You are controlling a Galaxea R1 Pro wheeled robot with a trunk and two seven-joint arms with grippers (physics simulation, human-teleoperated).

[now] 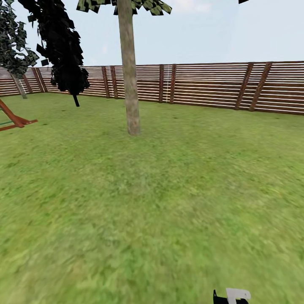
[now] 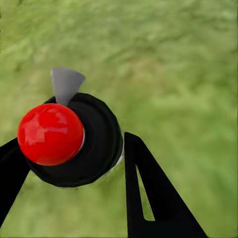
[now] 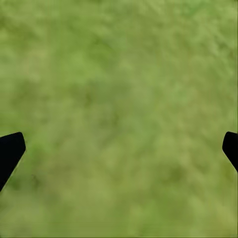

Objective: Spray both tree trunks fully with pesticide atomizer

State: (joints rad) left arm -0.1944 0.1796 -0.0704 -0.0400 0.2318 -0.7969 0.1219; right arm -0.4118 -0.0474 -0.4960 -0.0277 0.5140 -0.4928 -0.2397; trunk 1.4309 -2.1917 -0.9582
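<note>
Black L claw (image 2: 74, 163) round atomizer (image 2: 74, 141)

Left claw (image 2: 74, 173) clamps something; right claw (image 3: 119, 148) gapes wide.

pale tree trunk (image 1: 128, 71) rises from grass (image 1: 152, 202) before slatted fence (image 1: 211, 86).

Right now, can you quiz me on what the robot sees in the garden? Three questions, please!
1. True or false: the right gripper has its fingers spread wide over grass.
2. What is clamped in the left gripper? A) a stone B) the pesticide atomizer C) nothing
3. Fill in: behind the tree trunk runs a brown wooden ____.
Key: 1 true; 2 B; 3 fence.
</note>
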